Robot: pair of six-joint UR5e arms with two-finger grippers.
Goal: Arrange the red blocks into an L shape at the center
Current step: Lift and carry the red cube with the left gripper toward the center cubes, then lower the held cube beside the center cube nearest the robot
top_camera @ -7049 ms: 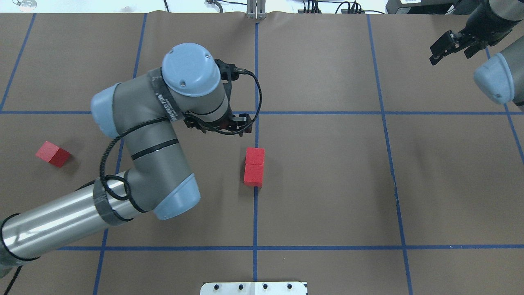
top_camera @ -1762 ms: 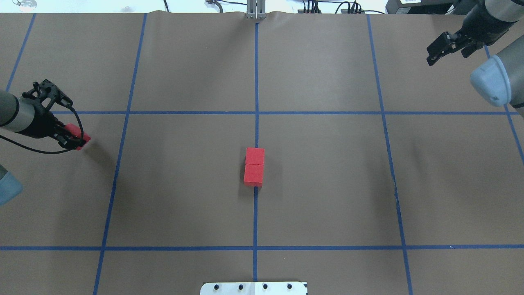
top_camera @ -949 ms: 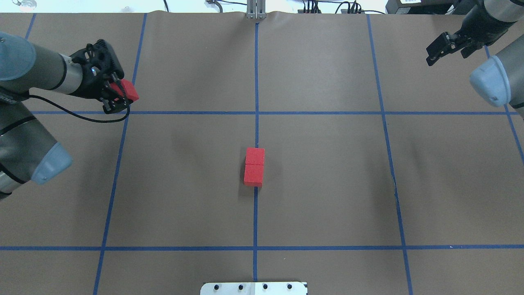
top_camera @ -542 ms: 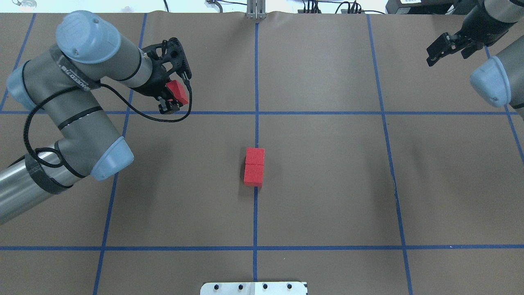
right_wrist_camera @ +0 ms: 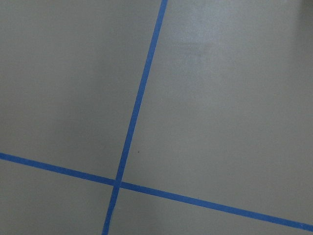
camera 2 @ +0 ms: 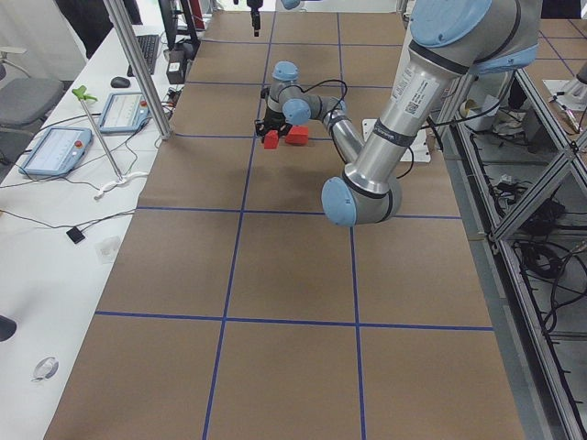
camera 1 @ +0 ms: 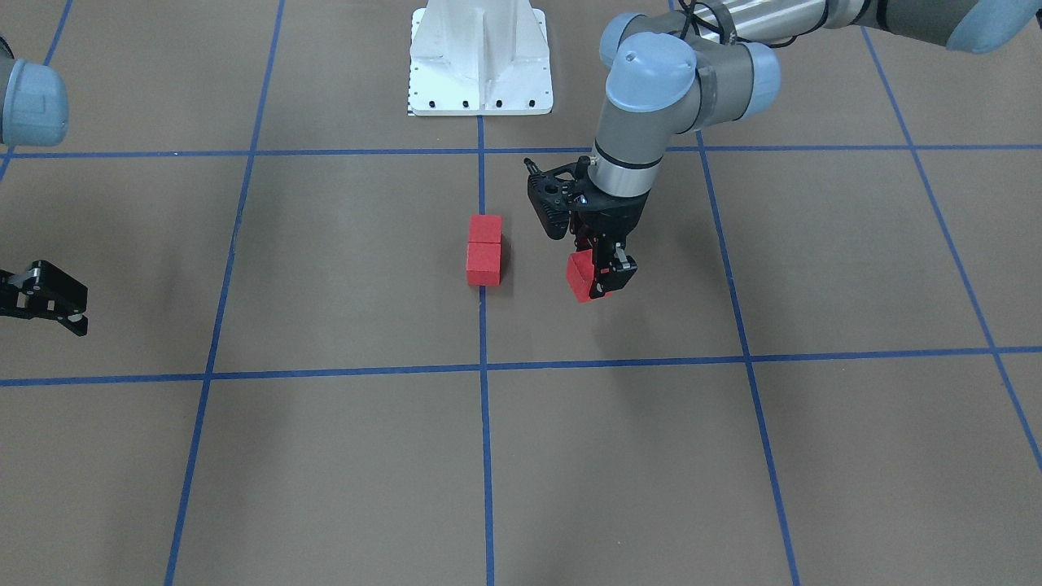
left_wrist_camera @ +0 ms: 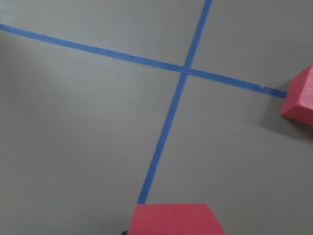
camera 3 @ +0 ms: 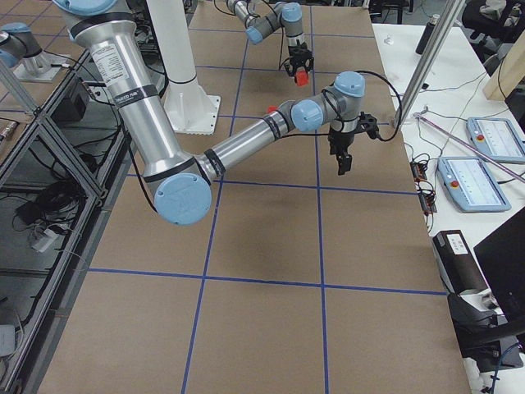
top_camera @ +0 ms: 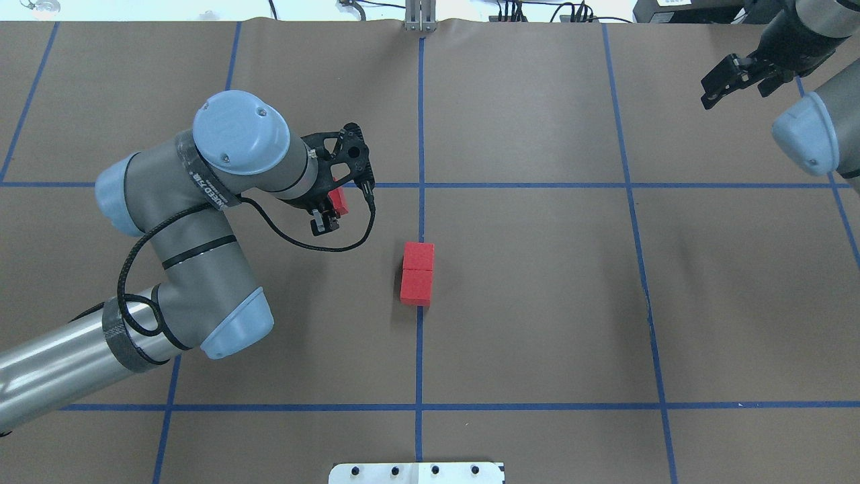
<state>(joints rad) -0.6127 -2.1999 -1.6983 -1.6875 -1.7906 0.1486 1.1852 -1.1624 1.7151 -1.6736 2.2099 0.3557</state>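
A brown matte table [top_camera: 537, 323] fills the scene, ruled into large squares by blue tape lines [top_camera: 418, 363]. The white robot base [camera 1: 479, 57] stands at its near edge. In the side views, white benches with tablet-like panels [camera 2: 55, 151] and metal posts run along the far side.

There are two arms, two hands and three red blocks. Each block is a small, plain matte red cube, much smaller than a grid square.

The left hand [top_camera: 329, 210] is clamped on one red block [top_camera: 338, 199], which sits tilted between its fingers above the table. The left wrist view shows it at the bottom edge.

The other two blocks [top_camera: 418, 257] [top_camera: 416, 287] lie at the center [top_camera: 463, 269], touching face to face in a straight line on a blue tape line. They are near the left hand, on its side toward the right arm and a little closer to the robot base.

The right hand [top_camera: 736, 84] hangs well apart from every block at the table's far corner, fingers spread with nothing between them.
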